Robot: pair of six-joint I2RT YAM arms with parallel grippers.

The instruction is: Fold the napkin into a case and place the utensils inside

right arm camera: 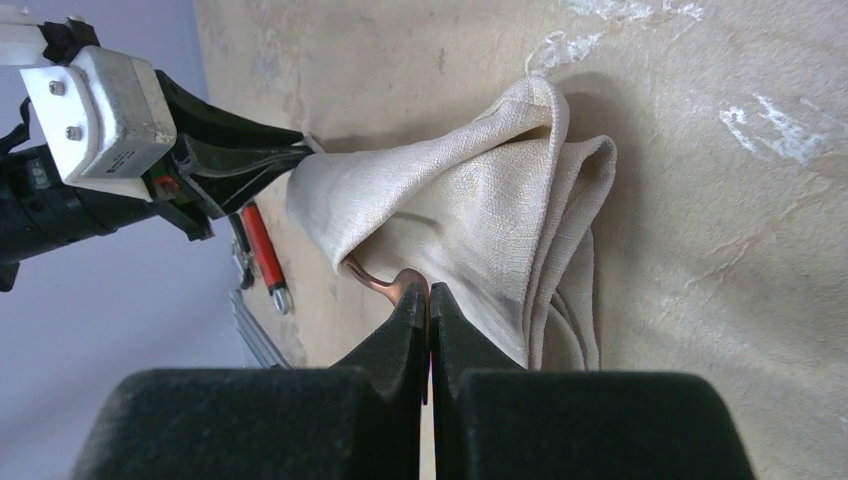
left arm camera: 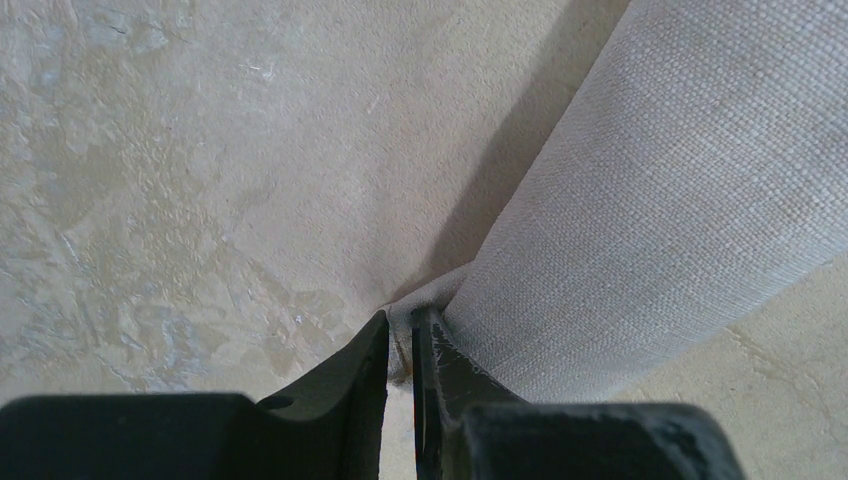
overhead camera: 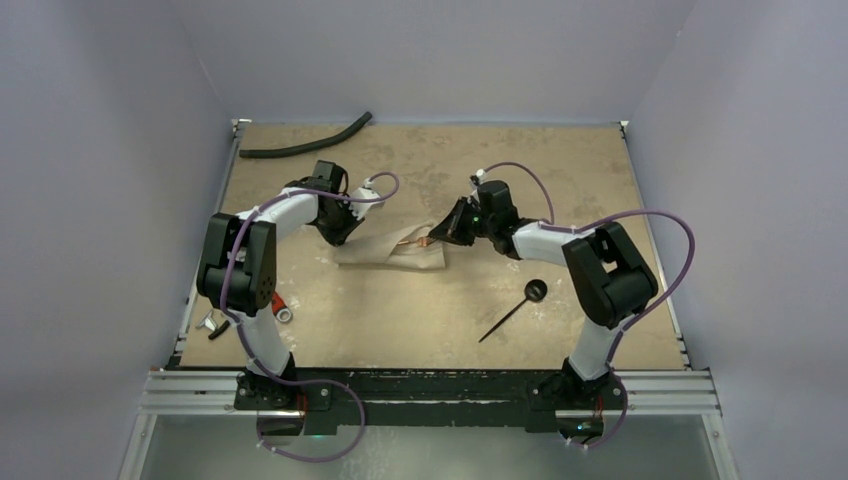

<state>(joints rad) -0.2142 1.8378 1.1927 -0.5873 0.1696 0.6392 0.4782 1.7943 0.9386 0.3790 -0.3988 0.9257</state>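
Judging by how things lie, the task is a little past halfway: the napkin (overhead camera: pixel 390 255) is already folded into a case (right arm camera: pixel 480 210), lying mid-table between the two grippers. The left gripper (left arm camera: pixel 400 325) is closed almost completely, pinching an edge of the cloth and holding it low, away from the pouch's mouth. The right gripper (right arm camera: pixel 428 300) is clamped nearly tight on the copper fork (right arm camera: pixel 372 281), whose curved end reaches under the raised fold; how deep it sits inside I cannot tell. The spoon (overhead camera: pixel 512 311) lies untouched on the table (overhead camera: pixel 400 320) toward the right side, well apart from the cloth. Left to do, as I judge it: seat the fork fully, let go, then fetch the spoon and slide it in too.
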